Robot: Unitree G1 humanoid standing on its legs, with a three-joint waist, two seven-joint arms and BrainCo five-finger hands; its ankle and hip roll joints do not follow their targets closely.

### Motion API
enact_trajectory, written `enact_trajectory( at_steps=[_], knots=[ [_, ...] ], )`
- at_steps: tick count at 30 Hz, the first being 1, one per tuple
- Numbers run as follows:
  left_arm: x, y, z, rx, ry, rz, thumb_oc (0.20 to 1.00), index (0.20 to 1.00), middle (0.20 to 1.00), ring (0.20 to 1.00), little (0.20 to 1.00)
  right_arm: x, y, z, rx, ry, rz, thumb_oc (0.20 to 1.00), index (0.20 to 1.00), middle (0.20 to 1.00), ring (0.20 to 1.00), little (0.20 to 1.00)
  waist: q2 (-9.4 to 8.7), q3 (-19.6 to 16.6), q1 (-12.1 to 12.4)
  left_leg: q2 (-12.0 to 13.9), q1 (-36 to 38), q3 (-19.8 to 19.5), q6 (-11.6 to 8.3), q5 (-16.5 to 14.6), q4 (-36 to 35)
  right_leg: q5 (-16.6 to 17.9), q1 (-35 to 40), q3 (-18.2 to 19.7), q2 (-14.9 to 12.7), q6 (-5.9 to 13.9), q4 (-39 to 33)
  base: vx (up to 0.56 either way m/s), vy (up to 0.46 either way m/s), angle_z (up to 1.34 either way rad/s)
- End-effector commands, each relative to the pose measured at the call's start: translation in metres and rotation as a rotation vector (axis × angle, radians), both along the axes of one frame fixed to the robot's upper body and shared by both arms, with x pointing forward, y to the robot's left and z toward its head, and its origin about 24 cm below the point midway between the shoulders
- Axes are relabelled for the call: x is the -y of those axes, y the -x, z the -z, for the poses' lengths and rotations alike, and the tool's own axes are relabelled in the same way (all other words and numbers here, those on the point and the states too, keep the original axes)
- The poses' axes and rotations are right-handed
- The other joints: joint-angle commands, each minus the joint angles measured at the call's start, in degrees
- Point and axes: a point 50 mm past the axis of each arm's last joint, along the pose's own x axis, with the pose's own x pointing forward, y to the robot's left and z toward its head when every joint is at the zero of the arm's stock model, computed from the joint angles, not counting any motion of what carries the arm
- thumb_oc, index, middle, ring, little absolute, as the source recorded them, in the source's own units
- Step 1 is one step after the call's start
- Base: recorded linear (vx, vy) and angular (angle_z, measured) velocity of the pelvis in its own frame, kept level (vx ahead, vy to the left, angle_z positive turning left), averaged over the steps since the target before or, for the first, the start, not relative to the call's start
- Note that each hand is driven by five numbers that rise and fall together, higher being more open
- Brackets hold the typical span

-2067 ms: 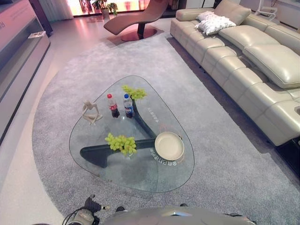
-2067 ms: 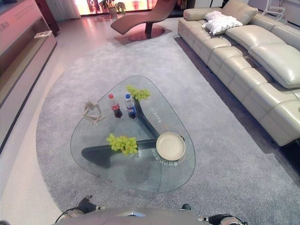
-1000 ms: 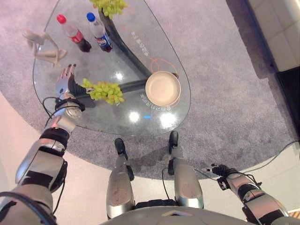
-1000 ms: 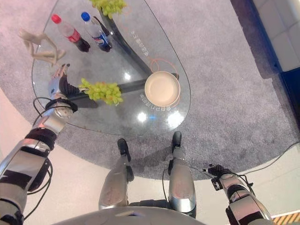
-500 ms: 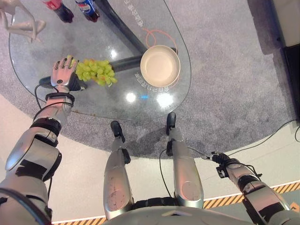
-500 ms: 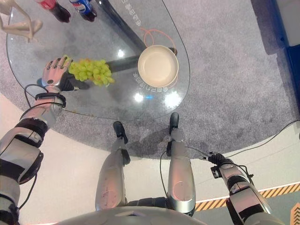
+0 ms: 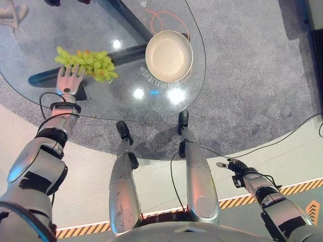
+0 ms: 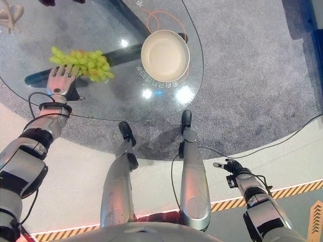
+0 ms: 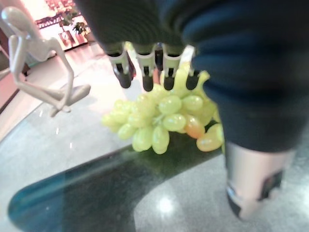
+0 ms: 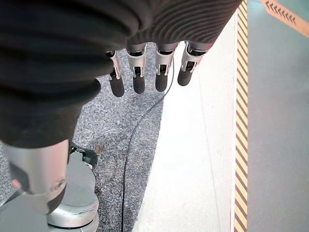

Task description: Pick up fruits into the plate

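A bunch of green grapes [image 7: 87,61] lies on the glass table [image 7: 60,35], left of the cream plate [image 7: 169,54], which holds nothing. My left hand [image 7: 69,80] is open just on the near side of the bunch, its straight fingers [image 9: 145,67] reaching over the grapes [image 9: 164,118] without closing on them. My right hand [image 7: 231,166] hangs open low at the right, over the floor beside the table, its fingers [image 10: 140,72] relaxed and holding nothing.
A pale figurine [image 9: 43,58] stands on the table beyond the grapes. The table's dark base [image 7: 126,30] shows through the glass. Grey carpet [image 7: 252,75] surrounds the table, and a yellow-black striped line [image 7: 282,189] marks the floor at the right.
The camera has tilted further down and the robot has come up to the table. My left hand moved in over the table and now sits right at the near side of the grapes.
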Motion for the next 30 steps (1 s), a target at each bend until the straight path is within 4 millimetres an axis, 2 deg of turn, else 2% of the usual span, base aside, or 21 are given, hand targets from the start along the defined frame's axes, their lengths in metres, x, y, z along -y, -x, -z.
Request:
enact_trajectory(
  at_steps=[1, 6, 9, 11, 16, 19, 25, 26, 27, 28, 30],
  knots=[
    [-0.029, 0.008, -0.043, 0.277, 0.003, -0.14, 1.0, 1.0, 1.0, 1.0, 1.0, 0.014, 0.036, 0.015, -0.082, 0.014, 0.02, 1.0, 1.0, 1.0, 1.0, 1.0, -3.38, -1.0, -0.3, -3.2, -6.1, 3.1, 1.25, -10.4, 13.0, -2.4, -2.1, -0.7, 3.8, -0.94, 2.7, 0.0, 0.0, 0.0],
    [-0.035, 0.011, -0.069, 0.476, 0.037, -0.188, 1.0, 1.0, 1.0, 1.0, 1.0, 0.006, 0.048, 0.024, -0.11, -0.012, -0.002, 1.0, 1.0, 1.0, 1.0, 1.0, -4.31, -1.0, -0.6, -2.9, -8.0, 2.6, 1.06, -11.1, 14.6, -2.3, -3.5, -0.8, 3.9, -1.11, 3.1, 0.01, -0.018, -0.01],
    [-0.036, 0.012, -0.073, 0.509, 0.055, -0.201, 1.0, 1.0, 1.0, 1.0, 1.0, 0.004, 0.049, 0.025, -0.113, -0.017, -0.004, 1.0, 1.0, 1.0, 1.0, 1.0, -4.46, -1.0, -0.6, -2.8, -8.3, 2.5, 1.03, -11.2, 14.7, -2.3, -3.7, -0.9, 3.9, -1.12, 3.2, 0.01, -0.024, 0.0],
    [-0.041, 0.015, -0.086, 0.574, 0.066, -0.215, 1.0, 1.0, 1.0, 1.0, 1.0, 0.001, 0.053, 0.028, -0.122, -0.028, -0.012, 1.0, 1.0, 1.0, 1.0, 1.0, -5.03, -1.0, -0.9, -2.5, -9.1, 2.2, 0.89, -11.3, 15.1, -2.2, -4.3, -1.1, 3.9, -1.11, 3.3, 0.02, -0.045, 0.0],
    [-0.042, 0.015, -0.097, 0.611, 0.061, -0.224, 1.0, 1.0, 1.0, 1.0, 1.0, 0.001, 0.055, 0.029, -0.12, -0.03, -0.02, 1.0, 1.0, 1.0, 1.0, 1.0, -5.51, -1.0, -1.2, -2.4, -10.2, 1.9, 0.83, -11.3, 15.5, -1.9, -5.4, -1.0, 4.2, -1.18, 3.6, 0.0, 0.0, 0.0],
    [-0.042, 0.013, -0.1, 0.589, 0.046, -0.225, 1.0, 1.0, 1.0, 1.0, 1.0, 0.001, 0.054, 0.028, -0.107, -0.031, -0.021, 1.0, 1.0, 1.0, 1.0, 1.0, -5.6, -1.0, -1.4, -2.4, -10.6, 1.8, 0.84, -11.3, 15.4, -1.8, -5.8, -0.8, 4.4, -1.22, 3.5, 0.0, 0.0, 0.0],
    [-0.031, -0.001, -0.097, 0.343, -0.08, -0.164, 1.0, 1.0, 1.0, 1.0, 1.0, 0.003, 0.039, 0.019, -0.039, -0.027, -0.011, 1.0, 1.0, 1.0, 1.0, 1.0, -5.46, -1.0, -2.0, -2.5, -12.0, 1.8, 1.06, -11.2, 15.5, -1.2, -7.7, -0.5, 4.6, -1.11, 3.8, 0.02, 0.003, 0.0],
    [-0.03, -0.002, -0.093, 0.319, -0.087, -0.158, 1.0, 1.0, 1.0, 1.0, 1.0, 0.004, 0.04, 0.019, -0.043, -0.024, -0.011, 1.0, 1.0, 1.0, 1.0, 1.0, -5.09, -1.0, -1.9, -2.2, -11.1, 1.3, 0.54, -13.3, 16.2, -2.9, -6.9, -0.4, 4.9, -0.61, 4.5, 0.0, 0.0, 0.0],
    [-0.027, -0.004, -0.095, 0.301, -0.099, -0.151, 1.0, 1.0, 1.0, 1.0, 1.0, 0.005, 0.036, 0.016, -0.026, -0.021, -0.01, 1.0, 1.0, 1.0, 1.0, 1.0, -5.27, -1.0, -2.3, -2.5, -12.4, 2.0, 1.06, -11.2, 15.6, -1.1, -8.2, -0.4, 4.5, -1.02, 3.8, 0.09, 0.031, -0.03],
    [-0.027, -0.005, -0.093, 0.27, -0.113, -0.155, 1.0, 1.0, 1.0, 1.0, 1.0, 0.006, 0.037, 0.016, -0.027, -0.017, -0.009, 1.0, 1.0, 1.0, 1.0, 1.0, -4.85, -1.0, -2.2, -2.1, -11.4, 1.6, 0.59, -13.3, 16.2, -2.7, -7.3, -0.3, 4.9, -0.56, 4.4, 0.01, 0.024, -0.05],
    [-0.025, -0.007, -0.091, 0.238, -0.127, -0.146, 1.0, 1.0, 1.0, 1.0, 1.0, 0.008, 0.035, 0.014, -0.013, -0.01, -0.007, 1.0, 1.0, 1.0, 1.0, 1.0, -4.64, -1.0, -2.4, -2.2, -11.7, 1.8, 0.63, -13.2, 16.2, -2.6, -7.7, -0.1, 4.9, -0.51, 4.3, 0.04, 0.038, -0.04]
  ],
)
